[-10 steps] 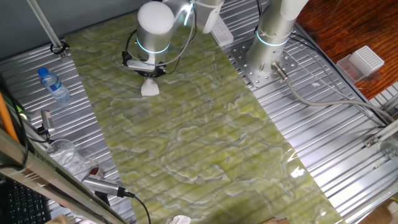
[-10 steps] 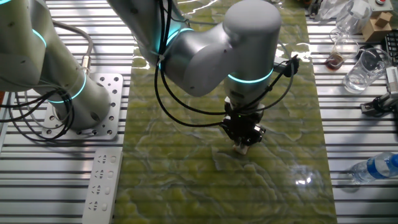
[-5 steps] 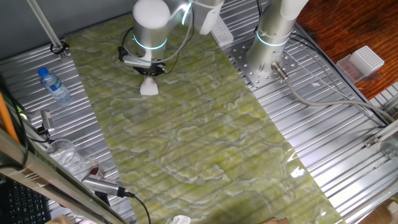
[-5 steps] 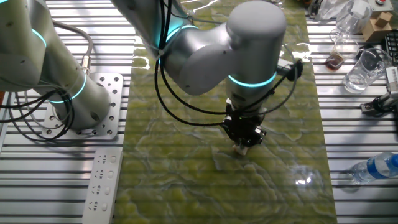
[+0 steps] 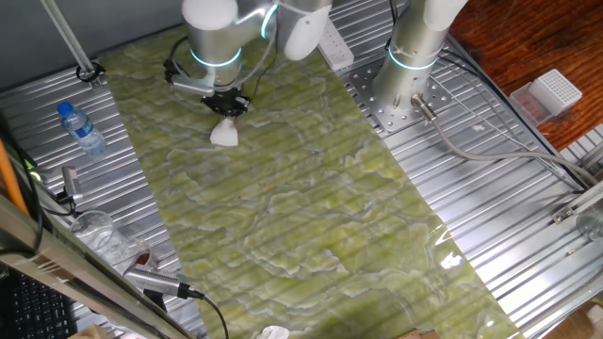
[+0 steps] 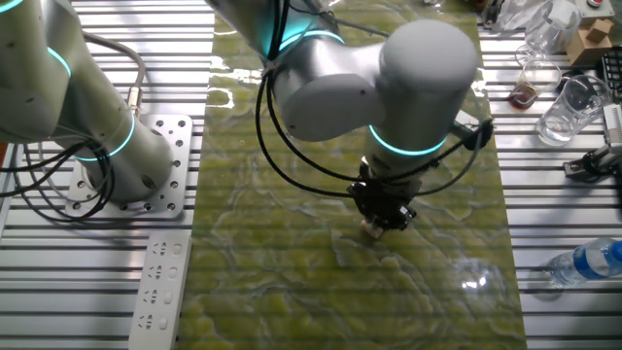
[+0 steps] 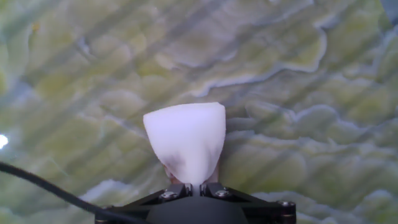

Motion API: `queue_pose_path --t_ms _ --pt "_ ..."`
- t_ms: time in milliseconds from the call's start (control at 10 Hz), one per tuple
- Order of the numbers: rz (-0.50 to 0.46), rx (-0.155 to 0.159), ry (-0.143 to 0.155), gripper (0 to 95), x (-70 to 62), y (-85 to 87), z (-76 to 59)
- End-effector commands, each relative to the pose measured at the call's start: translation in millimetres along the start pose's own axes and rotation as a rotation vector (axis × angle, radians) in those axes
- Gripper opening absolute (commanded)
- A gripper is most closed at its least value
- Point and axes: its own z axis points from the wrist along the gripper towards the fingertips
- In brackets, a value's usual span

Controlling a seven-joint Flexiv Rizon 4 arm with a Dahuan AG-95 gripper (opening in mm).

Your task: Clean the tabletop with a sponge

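The tabletop [image 5: 311,198] is a green-yellow marbled sheet with pale wavy veins; it also shows in the other fixed view [image 6: 292,272] and fills the hand view [image 7: 298,74]. The sponge [image 5: 224,134] is a small white soft block, pinched at its narrow upper end between my fingers. Its lower end presses on the sheet near the middle of the far end. It shows as a small pale tip under the hand in the other fixed view [image 6: 373,229] and large in the hand view [image 7: 186,140]. My gripper [image 5: 227,104] [image 6: 383,211] [image 7: 194,185] is shut on the sponge.
Ribbed silver metal [image 5: 499,188] surrounds the sheet. A water bottle [image 5: 82,129] lies at the left, glassware [image 6: 569,107] and a black tool [image 5: 155,282] beside the sheet. A white power strip [image 6: 160,282] lies near the arm base [image 5: 407,89]. A ragged white scrap [image 5: 273,332] sits at the near edge.
My gripper has stayed in place with the sponge, and in one fixed view the wrist has swung left. The sponge stays on the sheet.
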Motion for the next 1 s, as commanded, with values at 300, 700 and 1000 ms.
queue_pose_path --t_ms 300,700,1000 --pt "0.089 -0.037 0.000 0.0 -7.0 10.6 -4.5" --pt "0.174 -0.095 -0.031 0.0 -18.5 22.8 -1.7" --pt "0.222 -0.108 -0.041 0.0 -25.1 29.9 -5.4"
